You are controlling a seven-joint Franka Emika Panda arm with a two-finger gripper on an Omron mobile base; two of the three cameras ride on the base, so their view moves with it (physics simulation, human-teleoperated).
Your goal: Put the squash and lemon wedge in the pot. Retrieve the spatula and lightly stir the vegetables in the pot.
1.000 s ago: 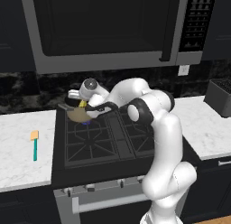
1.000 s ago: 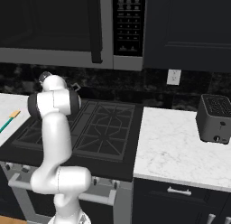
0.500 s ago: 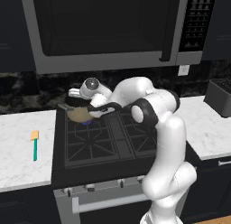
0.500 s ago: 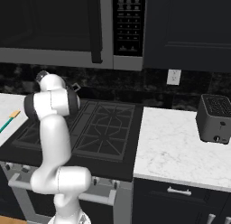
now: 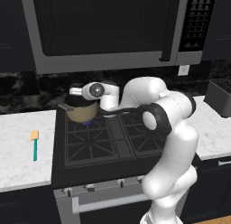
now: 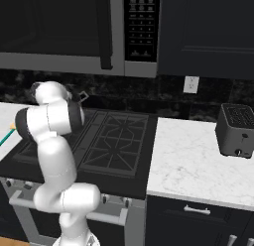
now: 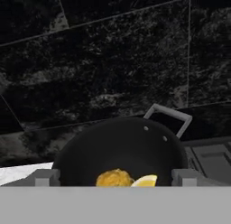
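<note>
**Over the pot, jaws wide and empty**

My jaws [image 7: 115,180] stand spread wide with nothing between them; the two finger tips [image 7: 44,177] show far apart at the bottom of the hand view, one to each side of the pot's [image 7: 122,148] dark inside. In there lie the squash [image 7: 114,178], lumpy and golden-brown, and the lemon wedge [image 7: 145,180], bright yellow, touching or just beside each other. One grey loop handle sticks up at the pot's far rim.

From the left base view, my hand hangs right above the pot [image 5: 82,112], which sits on the rear left burner of the stove [image 5: 97,142]. The spatula [image 5: 34,144] lies flat on the white bench [image 5: 18,151] left of the stove, well apart from the pot, orange blade pointing toward the back wall.
</note>
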